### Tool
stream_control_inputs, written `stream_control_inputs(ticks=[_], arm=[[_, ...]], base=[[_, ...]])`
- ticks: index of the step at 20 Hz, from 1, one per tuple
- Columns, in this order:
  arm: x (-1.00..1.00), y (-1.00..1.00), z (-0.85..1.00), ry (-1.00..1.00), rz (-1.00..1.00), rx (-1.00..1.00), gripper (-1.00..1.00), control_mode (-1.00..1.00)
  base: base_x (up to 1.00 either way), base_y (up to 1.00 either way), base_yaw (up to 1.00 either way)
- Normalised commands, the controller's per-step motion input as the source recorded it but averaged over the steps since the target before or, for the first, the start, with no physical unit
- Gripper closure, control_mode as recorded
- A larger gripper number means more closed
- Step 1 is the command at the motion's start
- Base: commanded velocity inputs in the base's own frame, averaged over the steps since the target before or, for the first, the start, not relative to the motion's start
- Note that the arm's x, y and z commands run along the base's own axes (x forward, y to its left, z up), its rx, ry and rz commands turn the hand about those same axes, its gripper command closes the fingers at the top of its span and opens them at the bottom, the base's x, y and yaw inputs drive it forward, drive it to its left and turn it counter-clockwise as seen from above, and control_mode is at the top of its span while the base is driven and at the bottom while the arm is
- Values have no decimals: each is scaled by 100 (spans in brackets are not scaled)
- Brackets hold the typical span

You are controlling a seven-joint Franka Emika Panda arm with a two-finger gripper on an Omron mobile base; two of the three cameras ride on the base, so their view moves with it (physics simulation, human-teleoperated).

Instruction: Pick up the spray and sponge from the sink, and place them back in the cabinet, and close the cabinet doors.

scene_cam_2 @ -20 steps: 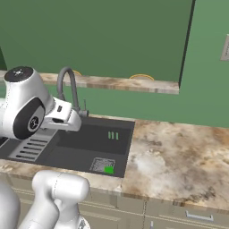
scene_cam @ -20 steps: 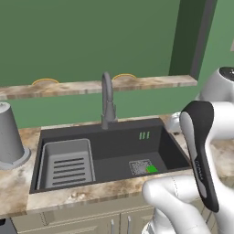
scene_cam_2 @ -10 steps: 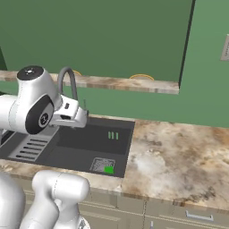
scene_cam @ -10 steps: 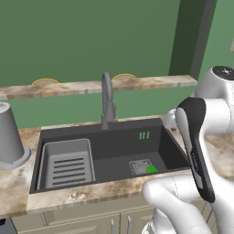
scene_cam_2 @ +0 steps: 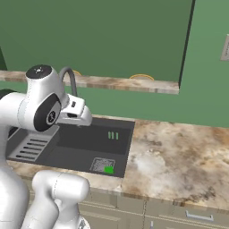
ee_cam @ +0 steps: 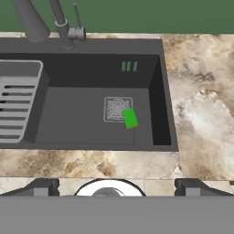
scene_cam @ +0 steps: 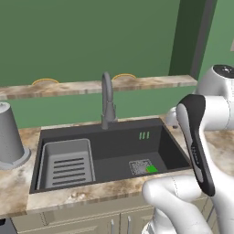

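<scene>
The small flat green sponge (ee_cam: 130,118) lay beside the drain at centre frame in the dark-grey rectangular sink (ee_cam: 157,87), the gripper (ee_cam: 114,186) spread wide, empty.

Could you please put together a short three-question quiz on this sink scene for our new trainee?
1. True or false: the sponge lies in the ribbed tray.
2. Where does the sponge sit? A) on the counter B) on the sink floor, overlapping the drain grate C) under the faucet
3. Fill in: the claw hovers above the sink's near rim with its fingers ____.

Key
1. False; it rests on the basin floor, right of the tray.
2. B
3. Open, holding nothing.
</scene>
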Motion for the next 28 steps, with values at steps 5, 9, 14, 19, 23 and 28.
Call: stream_control_inputs(ticks=[5,9,14,19,23,28], arm=[[3,-13,-9,0,0,0,-100,-100],[7,-11,-14,0,0,0,-100,-100],[8,-11,-16,0,0,0,-100,-100],[2,-11,-10,0,0,0,-100,-100],[0,-7,-7,0,0,0,-100,-100],[1,-4,-10,0,0,0,-100,-100]], base=[[0,0,0],[0,0,0],[0,0,0],[0,0,0],[0,0,0],[0,0,0]])
